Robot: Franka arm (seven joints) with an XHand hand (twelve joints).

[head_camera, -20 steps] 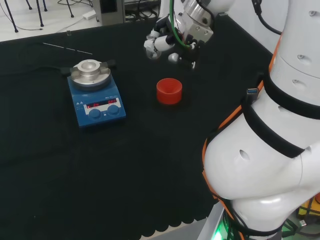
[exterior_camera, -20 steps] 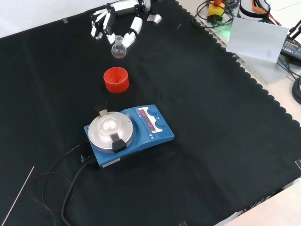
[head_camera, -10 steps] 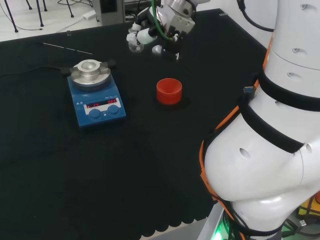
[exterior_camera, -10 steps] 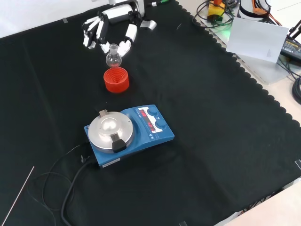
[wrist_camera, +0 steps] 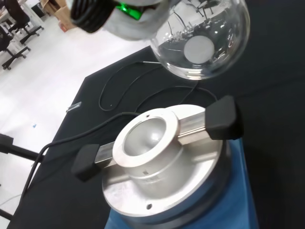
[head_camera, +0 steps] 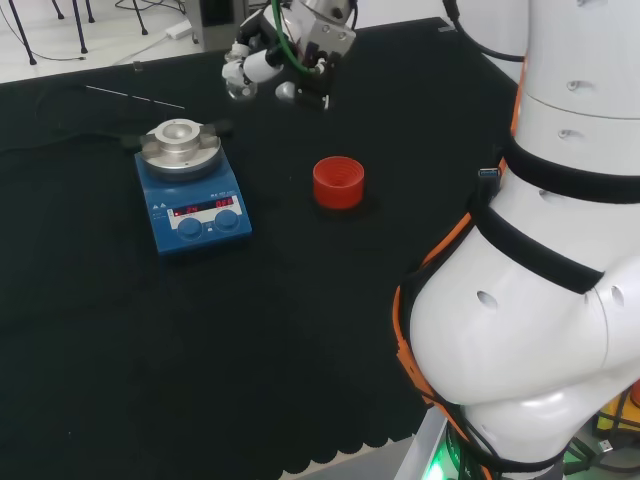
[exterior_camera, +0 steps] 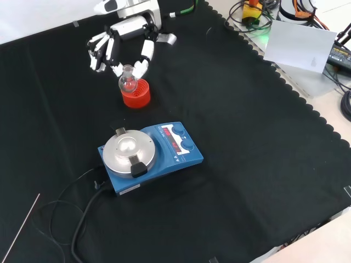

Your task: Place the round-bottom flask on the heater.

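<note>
Clear glossy glass flask point(wrist_camera: 202, 40), brushed matt metal heater point(wrist_camera: 157, 162) top, ribbed red stand point(exterior_camera: 135, 92), matt black cloth point(exterior_camera: 247, 181).

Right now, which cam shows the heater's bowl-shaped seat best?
Wrist view: the heater seat is close and open to view, under the round-bottom flask. Head view and front view show the whole heater small, seat a shallow dip.

A laboratory: on the black-clothed counter point(exterior_camera: 263, 164) stands a blue heater point(exterior_camera: 149, 155) with a metal bowl-shaped top, dials and a lit display. Just beyond it in the front view sits a red ribbed flask stand point(exterior_camera: 135, 93), with a clear round-bottom flask point(exterior_camera: 128, 83) above.
</note>
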